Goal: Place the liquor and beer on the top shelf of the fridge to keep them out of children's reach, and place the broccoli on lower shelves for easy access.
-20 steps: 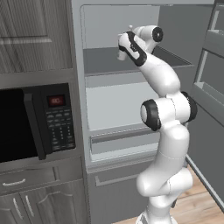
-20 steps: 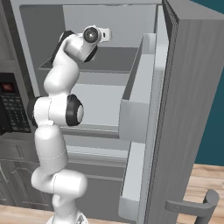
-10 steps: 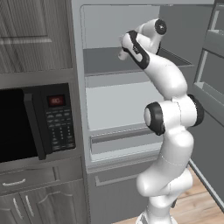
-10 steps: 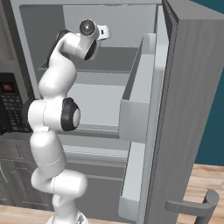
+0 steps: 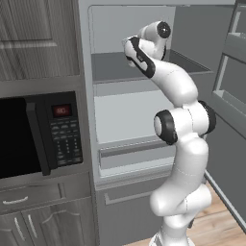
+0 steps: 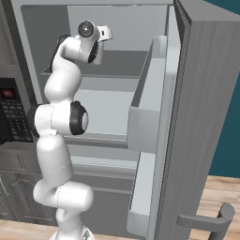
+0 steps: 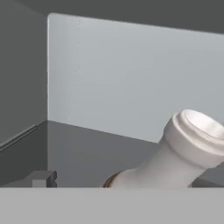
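Reaches with the white arm (image 5: 180, 139) up into the open fridge (image 5: 85, 105), at the level of the top shelf (image 5: 115, 67), the darker grey board across the upper compartment. Holds the liquor in the claw (image 7: 123, 180), the fingers spread wide around its body, with one dark fingertip (image 7: 41, 178) low at the left of the hand view and well apart from the bottle's neck. Looks along that claw at the liquor (image 7: 183, 148): sees its pale neck and round open mouth close in front, between the fingertips, slanting up to the right in the hand view, with a thin brownish rim at the foot of the neck. Cannot tell from this angle whether the bottle is upright or leans, nor see its base. Finds behind the liquor the pale back wall of the fridge and, below it, the dark shelf surface. Finds further down, in the left base view, the lower shelves (image 5: 129, 144), whitish with a grey front rim. Has the black microwave (image 5: 29, 137) to the left of the fridge, set into grey wood cabinets, and the fridge door (image 6: 206, 117) swung open on the right, with its door racks (image 6: 145, 110) facing the arm.
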Motion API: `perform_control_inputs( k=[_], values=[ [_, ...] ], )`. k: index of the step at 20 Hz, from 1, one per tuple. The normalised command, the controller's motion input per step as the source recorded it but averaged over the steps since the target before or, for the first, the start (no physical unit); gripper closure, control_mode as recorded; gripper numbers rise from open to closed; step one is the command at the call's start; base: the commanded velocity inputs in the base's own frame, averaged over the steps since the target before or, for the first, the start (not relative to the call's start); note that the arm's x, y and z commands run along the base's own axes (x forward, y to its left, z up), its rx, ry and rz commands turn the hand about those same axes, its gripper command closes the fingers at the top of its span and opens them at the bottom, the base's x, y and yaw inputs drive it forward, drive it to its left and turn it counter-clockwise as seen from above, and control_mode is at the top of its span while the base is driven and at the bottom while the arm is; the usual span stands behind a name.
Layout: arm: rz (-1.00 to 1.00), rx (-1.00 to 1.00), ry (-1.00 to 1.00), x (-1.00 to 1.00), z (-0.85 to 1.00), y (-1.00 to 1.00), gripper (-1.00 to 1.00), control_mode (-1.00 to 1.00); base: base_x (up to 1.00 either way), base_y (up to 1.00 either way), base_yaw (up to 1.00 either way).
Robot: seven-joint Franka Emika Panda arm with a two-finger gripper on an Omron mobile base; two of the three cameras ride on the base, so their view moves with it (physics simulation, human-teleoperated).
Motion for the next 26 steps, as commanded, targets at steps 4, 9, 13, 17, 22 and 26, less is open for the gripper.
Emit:
perform_control_inputs(
  k=[4, 9, 13, 17, 22, 26],
  values=[
    [0.00, 0.00, 0.00, 0.21, 0.00, 0.11, -1.00, -1.00, 0.00, 0.00, 0.00],
    [0.00, -0.01, 0.00, 0.00, 0.00, 0.00, -1.00, -1.00, 0.00, 0.00, 0.00],
    [0.00, -0.01, 0.00, 0.00, 0.00, 0.00, -1.00, -1.00, 0.00, 0.00, 0.00],
    [0.00, -0.02, 0.00, -0.30, 0.00, 0.00, -1.00, -1.00, 0.00, 0.00, 0.00],
    [0.00, -0.03, 0.00, -0.63, -0.23, 0.00, -1.00, -1.00, 0.00, 0.00, 0.00],
    [0.00, -0.01, -0.01, -0.70, -0.59, 0.00, -1.00, -1.00, 0.00, 0.00, 0.00]
  ],
)
